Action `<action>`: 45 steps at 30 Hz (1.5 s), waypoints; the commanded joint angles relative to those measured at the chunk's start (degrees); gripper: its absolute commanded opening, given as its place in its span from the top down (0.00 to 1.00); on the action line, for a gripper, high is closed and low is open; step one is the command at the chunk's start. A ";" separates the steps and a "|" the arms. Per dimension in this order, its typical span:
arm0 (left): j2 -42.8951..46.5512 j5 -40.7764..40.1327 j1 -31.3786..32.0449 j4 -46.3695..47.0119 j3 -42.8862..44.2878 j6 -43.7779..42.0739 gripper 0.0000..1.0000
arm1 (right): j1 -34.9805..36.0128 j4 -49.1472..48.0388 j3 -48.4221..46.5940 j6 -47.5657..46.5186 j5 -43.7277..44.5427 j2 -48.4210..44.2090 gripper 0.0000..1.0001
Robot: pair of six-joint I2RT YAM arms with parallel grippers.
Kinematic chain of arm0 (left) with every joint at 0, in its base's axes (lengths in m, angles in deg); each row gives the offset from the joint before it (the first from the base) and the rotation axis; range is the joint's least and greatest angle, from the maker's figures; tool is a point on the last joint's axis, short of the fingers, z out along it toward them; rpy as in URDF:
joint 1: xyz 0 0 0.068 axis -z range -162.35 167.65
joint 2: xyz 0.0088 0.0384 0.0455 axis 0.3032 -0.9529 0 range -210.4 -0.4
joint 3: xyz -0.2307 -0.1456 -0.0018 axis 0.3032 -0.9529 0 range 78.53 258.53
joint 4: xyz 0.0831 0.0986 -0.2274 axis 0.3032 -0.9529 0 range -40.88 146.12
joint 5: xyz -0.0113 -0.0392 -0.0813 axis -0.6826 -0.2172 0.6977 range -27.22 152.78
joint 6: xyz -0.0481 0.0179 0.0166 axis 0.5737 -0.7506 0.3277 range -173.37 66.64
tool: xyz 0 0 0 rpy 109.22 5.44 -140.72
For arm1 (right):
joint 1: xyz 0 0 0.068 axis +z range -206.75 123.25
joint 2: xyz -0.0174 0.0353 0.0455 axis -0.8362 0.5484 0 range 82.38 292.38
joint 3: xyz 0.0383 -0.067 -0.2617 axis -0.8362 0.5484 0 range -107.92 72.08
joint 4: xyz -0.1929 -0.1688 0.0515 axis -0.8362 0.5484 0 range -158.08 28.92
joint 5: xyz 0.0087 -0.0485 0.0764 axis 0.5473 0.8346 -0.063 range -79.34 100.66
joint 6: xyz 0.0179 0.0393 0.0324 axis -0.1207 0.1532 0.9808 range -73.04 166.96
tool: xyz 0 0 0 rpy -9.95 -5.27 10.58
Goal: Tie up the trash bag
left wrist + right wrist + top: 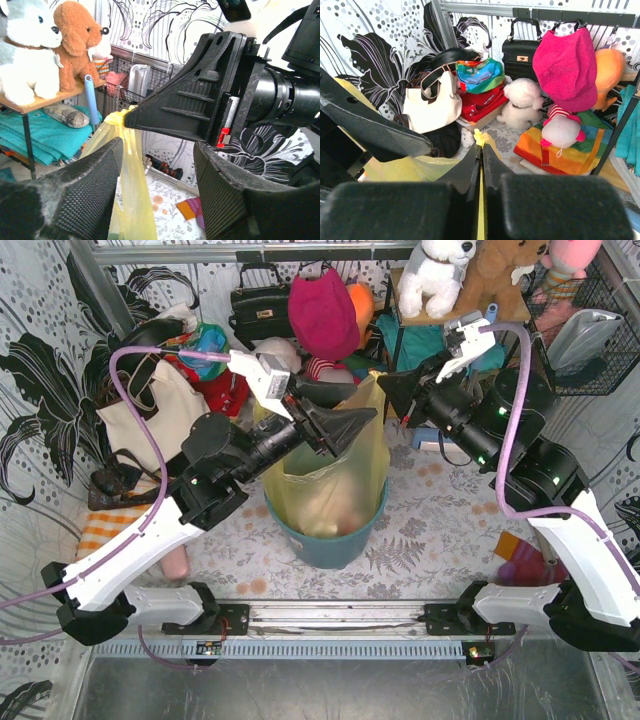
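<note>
My right gripper [481,152] is pressed together on the bag [330,475]. It pinches a thin fold of the bag's top edge, so the plastic rises to a peak above the bin [330,548]. The lower part of the bag sits down inside the bin, and the upper part stands above the rim.

My left gripper [157,150] stands spread and holds nothing. The pulled-up strip of bag runs down between its fingers, close against one of them.

The two grippers meet almost tip to tip over the bin's far rim, so I have little room between them. The tote [150,415] crowds the left arm's side, and the shelf [30,104] stands near the right gripper. Bare floor [420,530] lies to the right of the bin and in front of it.
</note>
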State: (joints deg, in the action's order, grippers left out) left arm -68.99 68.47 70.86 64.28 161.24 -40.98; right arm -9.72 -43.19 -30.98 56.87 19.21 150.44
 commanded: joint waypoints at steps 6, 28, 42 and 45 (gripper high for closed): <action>2.90 4.57 0.14 12.12 -7.08 -13.78 0.23 | 0.26 -4.29 -1.12 1.11 -4.07 -0.91 1.00; -3.85 -1.88 0.14 20.63 -5.57 -27.97 0.28 | 0.26 -2.42 -0.69 2.95 -10.36 -1.85 1.00; -6.55 -1.64 0.14 17.94 -1.88 -25.51 0.55 | 0.26 -3.43 1.28 3.23 -11.45 -3.29 1.00; -6.42 -1.40 0.14 17.58 -2.31 -25.32 0.62 | 0.26 -3.50 1.20 2.97 -11.46 -3.35 1.00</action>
State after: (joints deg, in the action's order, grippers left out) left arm -75.62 67.29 70.95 80.45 157.29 -66.71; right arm -9.72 -44.64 -30.13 59.38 8.85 147.99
